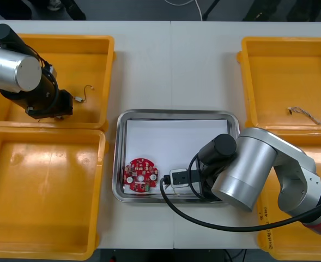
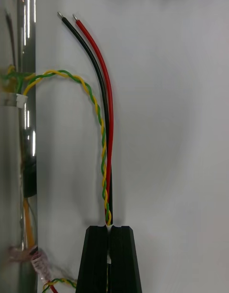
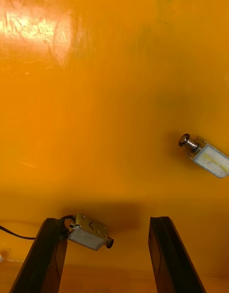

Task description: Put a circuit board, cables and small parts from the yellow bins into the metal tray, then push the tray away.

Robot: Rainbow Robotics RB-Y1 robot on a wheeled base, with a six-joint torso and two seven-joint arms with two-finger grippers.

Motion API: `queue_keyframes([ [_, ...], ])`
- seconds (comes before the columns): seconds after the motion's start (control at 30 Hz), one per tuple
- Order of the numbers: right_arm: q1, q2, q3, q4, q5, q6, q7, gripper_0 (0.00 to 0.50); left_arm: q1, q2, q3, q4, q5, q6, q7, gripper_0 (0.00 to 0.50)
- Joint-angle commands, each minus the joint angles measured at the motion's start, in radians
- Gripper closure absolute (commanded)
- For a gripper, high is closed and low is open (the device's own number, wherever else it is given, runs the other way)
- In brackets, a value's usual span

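Now: right gripper (image 2: 109, 226) pinched shut on red, black and yellow-green cables (image 2: 109, 116) over tray (image 1: 176, 114); left gripper (image 3: 107, 221) wide open, small metal part (image 3: 89, 232) touching one finger, in bin (image 1: 78, 57).

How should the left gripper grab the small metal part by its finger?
I'd take the small metal part by its boxy body, across the long sides, from above: it lies flat by the open left gripper's finger. Avoid knob, wire. Right gripper holds cables over tray.
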Motion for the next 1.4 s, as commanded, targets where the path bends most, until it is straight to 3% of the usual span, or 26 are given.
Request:
queue_keyframes([
  [0.03,0.007,0.018,0.016,-0.004,0.015,-0.033,0.018,0.389,-0.048,-0.013,-0.018,0.011,-0.01,-0.01,-0.04,0.0],
  [0.13,0.007,0.018,0.016,-0.004,0.03,-0.053,0.018,0.102,-0.047,-0.011,-0.022,0.017,-0.011,-0.01,-0.049,0.0],
  [0.17,0.007,0.018,0.016,-0.004,0.035,-0.059,0.019,0.046,-0.047,-0.011,-0.023,0.017,-0.013,-0.01,-0.05,0.0],
  [0.23,0.007,0.02,0.013,-0.004,0.044,-0.068,0.019,0.0,-0.047,-0.011,-0.023,0.019,-0.016,-0.01,-0.052,0.0],
  [0.43,0.007,0.027,-0.011,-0.004,0.041,-0.067,0.021,0.0,-0.047,-0.011,-0.023,0.019,-0.017,-0.01,-0.055,0.0],
  [0.5,0.007,0.03,-0.02,-0.005,0.033,-0.064,0.021,0.0,-0.047,-0.011,-0.023,0.019,-0.017,-0.01,-0.056,0.095],
  [0.53,0.007,0.03,-0.027,-0.005,0.03,-0.059,0.021,0.0,-0.047,-0.011,-0.023,0.019,-0.017,-0.01,-0.058,0.202],
  [0.57,0.006,0.033,-0.032,-0.005,0.027,-0.053,0.021,0.0,-0.047,-0.013,-0.023,0.019,-0.017,-0.012,-0.058,0.369],
  [0.63,0.006,0.033,-0.043,-0.011,0.022,-0.044,0.022,0.0,-0.048,-0.011,-0.023,0.019,-0.017,-0.01,-0.058,0.497],
  [0.9,-0.02,0.047,-0.107,-0.085,-0.008,0.131,0.019,0.0,-0.047,-0.013,-0.023,0.019,-0.016,-0.013,-0.061,0.5],
  [1.2,-0.086,0.093,-0.25,-0.163,-0.108,0.374,0.011,0.0,-0.048,-0.011,-0.023,0.019,-0.011,-0.013,-0.061,0.5],
  [1.4,-0.125,0.116,-0.382,-0.174,-0.191,0.381,-0.007,0.0,-0.065,-0.007,-0.018,0.019,-0.011,-0.012,-0.063,0.5],
])
